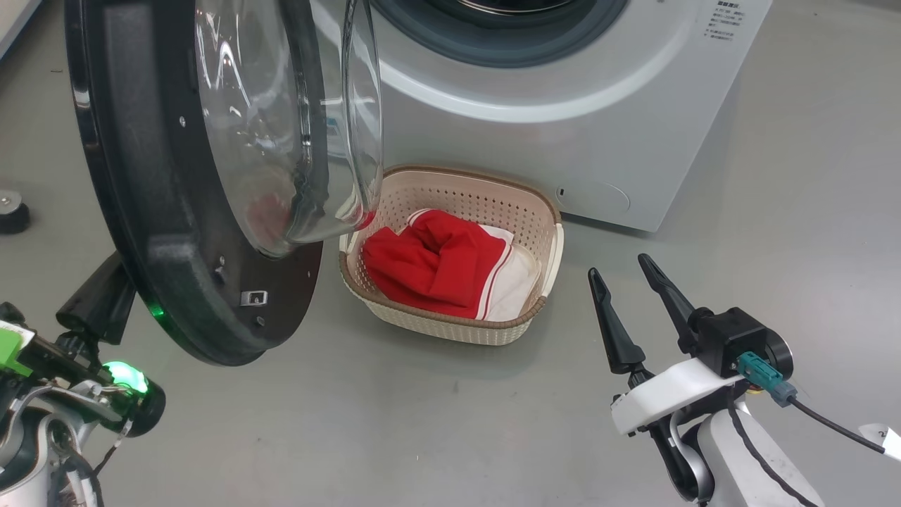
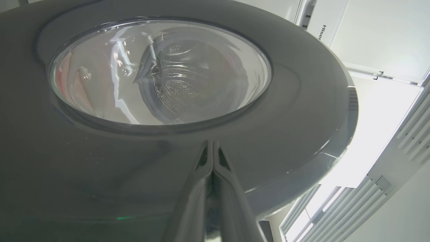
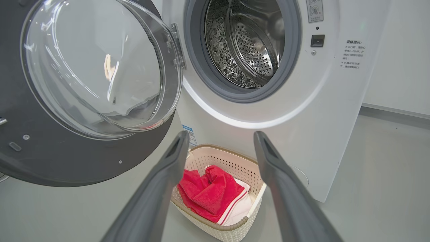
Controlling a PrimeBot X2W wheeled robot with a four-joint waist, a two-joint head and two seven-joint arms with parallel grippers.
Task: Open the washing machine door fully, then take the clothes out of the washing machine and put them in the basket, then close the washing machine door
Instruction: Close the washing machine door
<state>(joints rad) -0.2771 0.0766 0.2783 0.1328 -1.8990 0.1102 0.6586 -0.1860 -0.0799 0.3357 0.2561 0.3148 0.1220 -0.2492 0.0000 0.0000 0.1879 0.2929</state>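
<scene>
The washing machine door [image 1: 141,176] stands swung open at the left, its glass bowl facing the washing machine [image 1: 563,141]. The steel drum [image 3: 248,43] looks empty. The red and white clothes [image 1: 436,264] lie in the cream basket [image 1: 493,184] on the floor below the mouth. My left gripper [image 2: 212,144] is shut, with its tips at the door's glossy outer rim [image 2: 302,117], just under the glass; one dark finger [image 1: 98,299] reaches behind the door. My right gripper [image 1: 619,267] hangs open and holds nothing, to the right of the basket and apart from it.
A small black round object [image 1: 8,211] sits on the grey floor at the far left. Open floor lies in front of the basket and to the right of the machine. White panels and a wall [image 2: 379,40] stand beyond the door.
</scene>
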